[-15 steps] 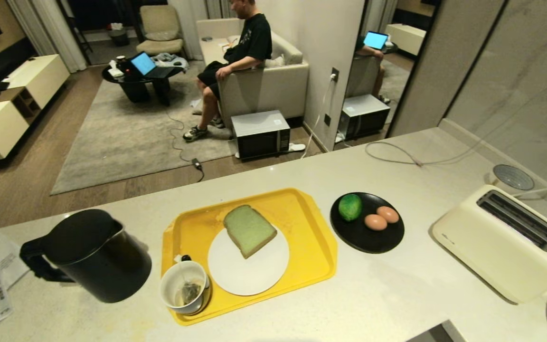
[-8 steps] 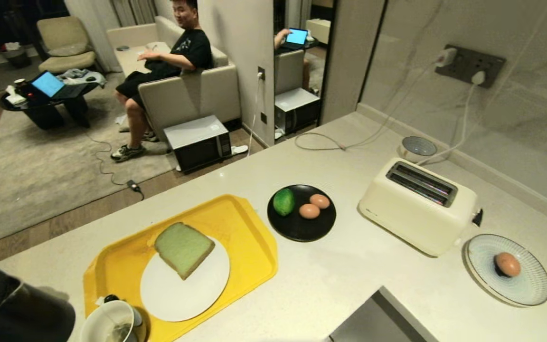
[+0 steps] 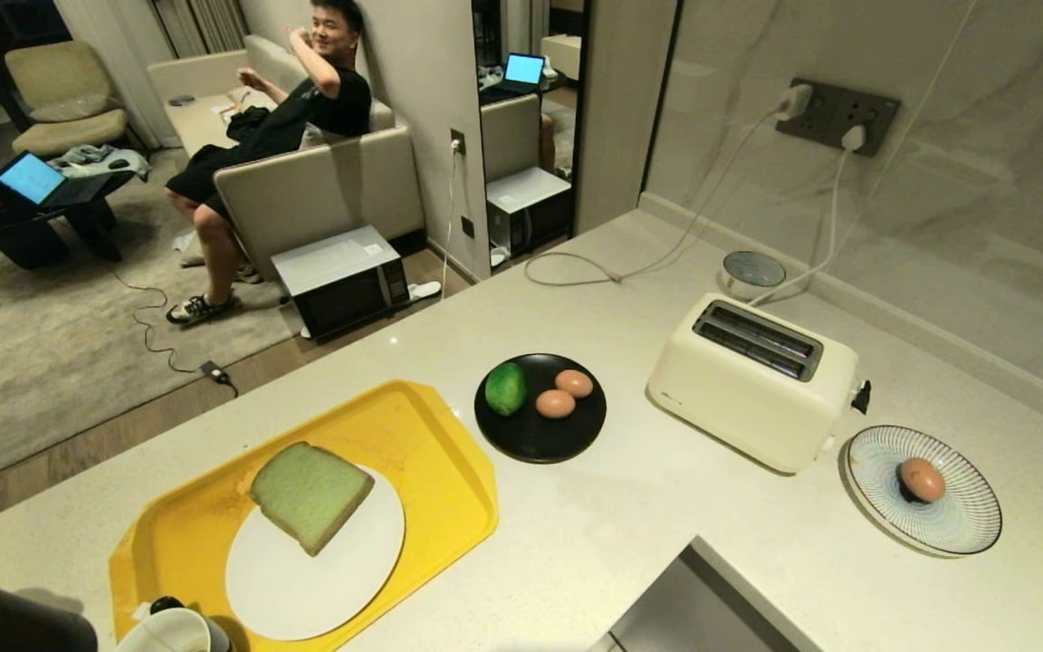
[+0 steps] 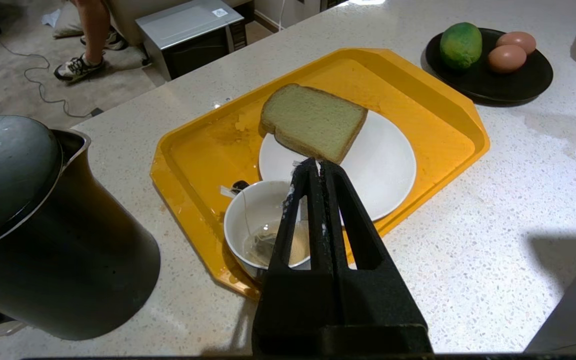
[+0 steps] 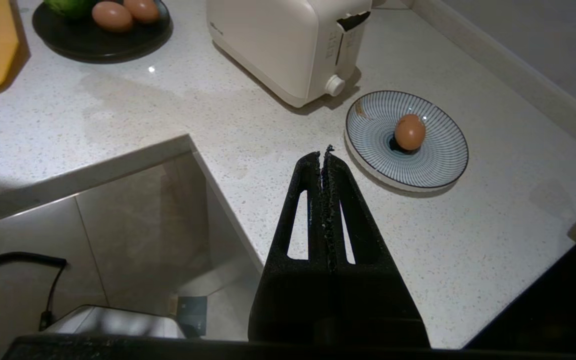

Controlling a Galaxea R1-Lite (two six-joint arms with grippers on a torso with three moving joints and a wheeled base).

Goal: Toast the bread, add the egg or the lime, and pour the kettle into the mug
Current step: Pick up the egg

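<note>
Left pincer (image 4: 318, 165) shut tight, holding nothing, hanging above the worktop (image 3: 648, 507); neither arm shows in the head view. Just under its tips sits the mug (image 4: 258, 230), tea bag inside, partly covered by the pincer, standing at a corner of the yellow tray (image 4: 433, 125). Beyond the tips, the bread (image 4: 313, 120) lies on a white plate (image 4: 388, 165) on that tray. Kettle (image 4: 43, 240) stands off to the side of the pincer, beside the tray, its handle cut off; head view shows only a sliver of it. Farther out, the black plate (image 3: 540, 435) carries the lime (image 3: 505, 388) and two eggs. Right pincer (image 5: 324, 155) also shut, empty, over the worktop edge. Just ahead of it the striped plate (image 5: 433, 165) holds the egg (image 5: 410, 132), which sits on something dark, hard to make out. Toaster (image 3: 752, 380) stands past that; slot contents not visible. Person (image 3: 286, 118) sits on a sofa in the background.
</note>
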